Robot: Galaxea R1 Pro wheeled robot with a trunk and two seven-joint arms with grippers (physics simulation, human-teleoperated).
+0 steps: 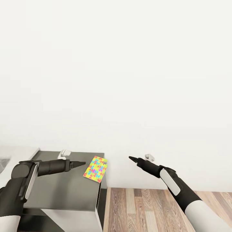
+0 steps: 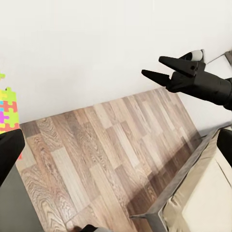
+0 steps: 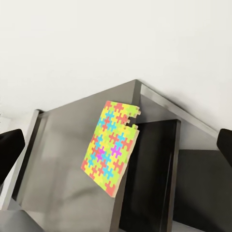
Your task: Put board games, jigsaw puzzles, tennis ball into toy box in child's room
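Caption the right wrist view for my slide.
Bright jigsaw puzzle overhanging the edge of a dark grey cabinet beside a white wall.

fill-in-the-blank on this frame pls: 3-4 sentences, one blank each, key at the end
1. The flat multicoloured jigsaw puzzle lies on the dark grey ____, overhanging its edge.
2. The floor beside that cabinet is made of ____ planks.
3. The left gripper points toward the ____.
4. In the head view, the right gripper hangs over the floor, holding ____.

Missing words: cabinet; wood; puzzle; nothing
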